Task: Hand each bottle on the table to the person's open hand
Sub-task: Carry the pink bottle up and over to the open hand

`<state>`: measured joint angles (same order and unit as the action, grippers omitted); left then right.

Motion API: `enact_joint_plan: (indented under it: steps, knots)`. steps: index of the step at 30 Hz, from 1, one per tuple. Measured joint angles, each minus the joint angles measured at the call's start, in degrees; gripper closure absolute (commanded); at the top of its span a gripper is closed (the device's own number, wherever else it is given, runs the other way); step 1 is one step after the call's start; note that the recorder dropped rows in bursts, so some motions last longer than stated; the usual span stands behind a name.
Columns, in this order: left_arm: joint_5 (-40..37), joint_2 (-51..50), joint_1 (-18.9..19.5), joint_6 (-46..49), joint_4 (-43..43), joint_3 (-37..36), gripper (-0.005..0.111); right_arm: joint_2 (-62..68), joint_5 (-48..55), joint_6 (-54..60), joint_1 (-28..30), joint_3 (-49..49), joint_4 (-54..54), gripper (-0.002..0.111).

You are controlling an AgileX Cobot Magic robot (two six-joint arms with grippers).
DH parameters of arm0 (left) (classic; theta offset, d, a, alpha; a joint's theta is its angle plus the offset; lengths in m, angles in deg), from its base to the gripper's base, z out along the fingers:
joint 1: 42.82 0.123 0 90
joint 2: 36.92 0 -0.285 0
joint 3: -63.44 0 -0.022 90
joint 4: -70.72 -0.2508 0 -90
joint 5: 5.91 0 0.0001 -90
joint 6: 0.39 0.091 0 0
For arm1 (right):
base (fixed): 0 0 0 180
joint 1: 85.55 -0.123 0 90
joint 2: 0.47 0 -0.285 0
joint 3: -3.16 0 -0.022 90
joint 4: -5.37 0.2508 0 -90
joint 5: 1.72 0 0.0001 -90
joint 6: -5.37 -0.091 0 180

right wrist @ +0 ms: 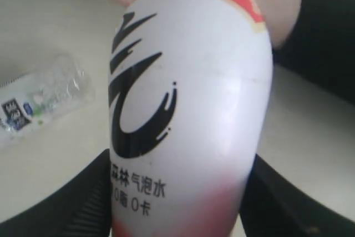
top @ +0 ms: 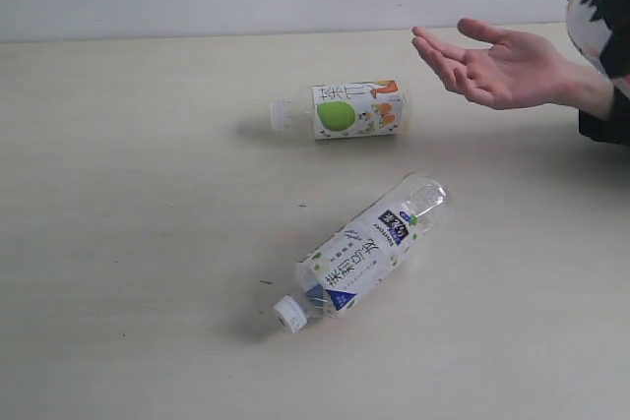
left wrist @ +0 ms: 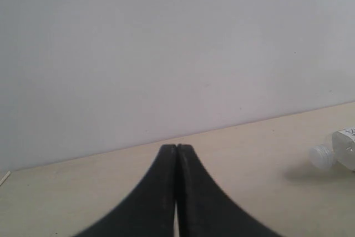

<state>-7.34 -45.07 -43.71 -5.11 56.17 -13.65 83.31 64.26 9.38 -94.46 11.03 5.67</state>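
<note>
Along the far side, the table (top: pixel 128 243) ends at a pale wall. Its left part is open surface, and there is broad room at the near edge too. Three bottles show: two lie on their sides and one is up in the air. The apple-label bottle (top: pixel 340 110) lies toward the far edge, cap to the left. The blue-label bottle (top: pixel 359 253) lies slantwise nearer the camera, well apart from it. The pink bottle (right wrist: pixel 188 109) is clamped between the dark fingers of the right gripper (right wrist: pixel 180 209). It sits at the upper right corner of the exterior view, partly cut by the frame, close over the wrist of the person's hand (top: pixel 497 68); whether it touches cannot be told. It is white with sweeping black strokes, an orange-red band at one end and a pink fade at the other. The one hand is palm up, fingers pointing left, off to the right of the apple-label bottle. The left gripper (left wrist: pixel 176 148) is clenched on nothing, tips pressed together.
</note>
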Motion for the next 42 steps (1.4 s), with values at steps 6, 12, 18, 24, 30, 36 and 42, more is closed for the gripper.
enact_joint_plan:
  steps: [6,12,18,24,30,36,42]
  knots:
    - [0.0,0.0,0.0,0.0,0.0,0.0,0.107,11.5,-1.6,0.5,0.0,-10.7,0.0,0.108]
    - [0.0,0.0,0.0,0.0,0.0,0.0,0.107,20.9,-7.0,4.1,0.0,-13.5,3.4,0.108]
    - [-0.1,0.0,0.0,0.0,0.0,0.0,0.107,26.6,-10.4,6.3,0.0,-13.7,5.4,0.108]
    - [-0.1,0.0,0.0,0.0,0.0,0.0,0.107,30.2,-11.1,6.7,0.0,-13.7,5.3,0.108]
    - [-0.1,0.0,0.0,0.0,0.0,0.0,0.107,31.9,-11.4,6.7,0.0,-13.7,5.3,0.108]
    - [-0.1,0.0,0.0,0.0,0.0,0.0,0.107,32.0,-11.5,6.7,0.0,-13.7,5.3,0.094]
    - [-0.1,0.0,0.0,0.0,0.0,0.0,0.107,32.0,-11.4,6.7,0.0,-13.7,5.3,0.069]
